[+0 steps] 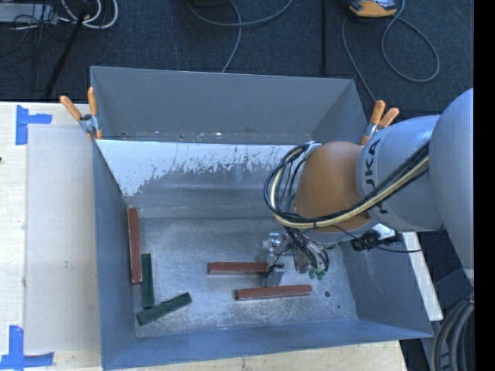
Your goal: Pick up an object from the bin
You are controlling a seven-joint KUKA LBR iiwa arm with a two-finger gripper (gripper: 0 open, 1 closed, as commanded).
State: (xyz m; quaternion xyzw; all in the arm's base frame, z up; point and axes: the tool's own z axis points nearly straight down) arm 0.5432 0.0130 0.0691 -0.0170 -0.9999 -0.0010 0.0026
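Observation:
My gripper (275,268) is low over the bin floor, right of middle, its fingertips at the right end of a brown-red flat stick (234,268) lying left to right. Whether the fingers close on that stick cannot be told from this angle. A second brown-red stick (273,292) lies just below and to the right, almost parallel, close under the gripper.
A third brown-red stick (134,246) lies along the bin's left wall. Two dark green sticks (147,278) (164,308) form an L in the lower left corner. The arm with its orange cover and cables hangs over the bin's right side.

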